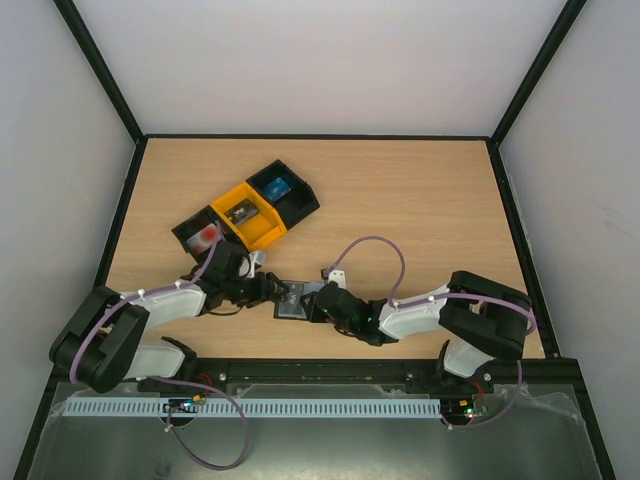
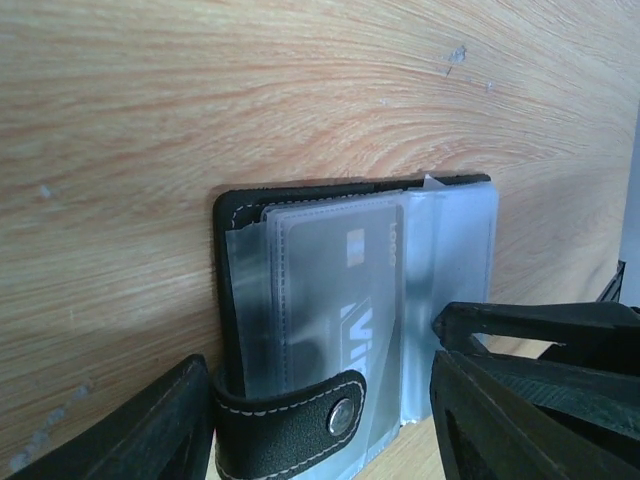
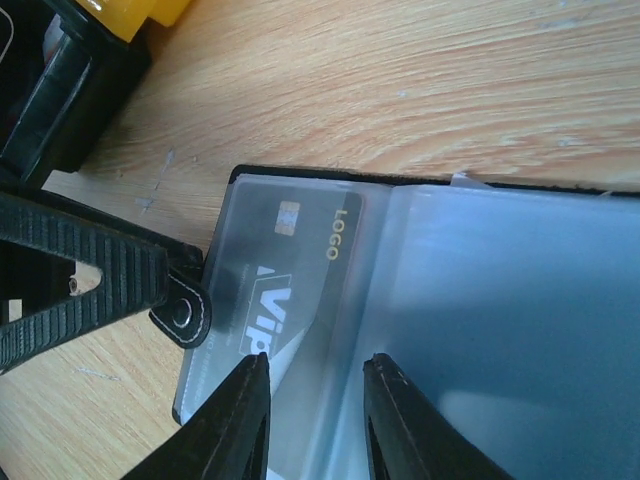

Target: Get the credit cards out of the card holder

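The card holder (image 1: 293, 300) lies open on the table between my two grippers, its black cover (image 2: 235, 260) and clear sleeves (image 3: 500, 330) facing up. One dark credit card (image 2: 340, 280) printed "VIP" and "LOGO" (image 3: 290, 270) sits inside a sleeve. My left gripper (image 1: 270, 290) (image 2: 318, 372) is open and straddles the holder's strap end, its left finger against the snap tab (image 2: 300, 420). My right gripper (image 1: 318, 300) (image 3: 315, 368) hovers over the sleeves with a narrow gap between its fingers, astride the card's edge. Nothing looks pinched.
A diagonal row of bins stands behind the left arm: a black one with a red card (image 1: 205, 237), a yellow one (image 1: 250, 213) and a black one with a blue card (image 1: 280, 188). The left gripper's ribbed finger (image 3: 100, 270) touches the tab. Bare wood lies right and back.
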Motion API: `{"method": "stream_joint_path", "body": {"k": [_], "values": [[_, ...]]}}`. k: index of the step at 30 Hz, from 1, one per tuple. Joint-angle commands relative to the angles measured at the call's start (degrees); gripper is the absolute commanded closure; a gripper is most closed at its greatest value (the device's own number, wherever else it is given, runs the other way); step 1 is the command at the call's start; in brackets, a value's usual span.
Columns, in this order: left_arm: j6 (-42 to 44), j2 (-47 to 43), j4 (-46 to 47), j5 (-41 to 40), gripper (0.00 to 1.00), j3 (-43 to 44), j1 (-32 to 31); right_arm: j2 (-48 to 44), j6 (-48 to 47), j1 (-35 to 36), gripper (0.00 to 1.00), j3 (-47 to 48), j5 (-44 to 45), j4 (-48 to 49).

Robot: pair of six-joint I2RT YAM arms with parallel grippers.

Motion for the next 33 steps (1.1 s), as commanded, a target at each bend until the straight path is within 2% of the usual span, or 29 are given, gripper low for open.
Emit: {"method": "stream_joint_path", "body": {"k": [1,13,20,25,33], "values": [[-0.82,-1.6,0.95,2.09,0.39,-1.26,-0.22,1.88,0.62,-0.42,0.73,2.11,-0.36,1.27],[-3.25,-7.32,0.05,3.25,0.39,0.41,-0.8,-3.25,2.98,-0.45,0.76,-3.49,4.62,-4.23],[-4.7,-6.25,1.01,2.67,0.39,1.02,-1.71,-5.53,1.29,-0.44,0.78,-1.14,-0.26,0.05],[-5.09,-10.82,-2.21,-2.75,0.33,1.05,-2.92,-1.96,0.21,-0.45,0.79,2.83,-2.91,1.18],[-6.13,-12.03,0.74,-0.12,0.33,-0.67,-3.03,2.61,1.79,-0.45,0.83,3.99,-2.38,0.61]]}}
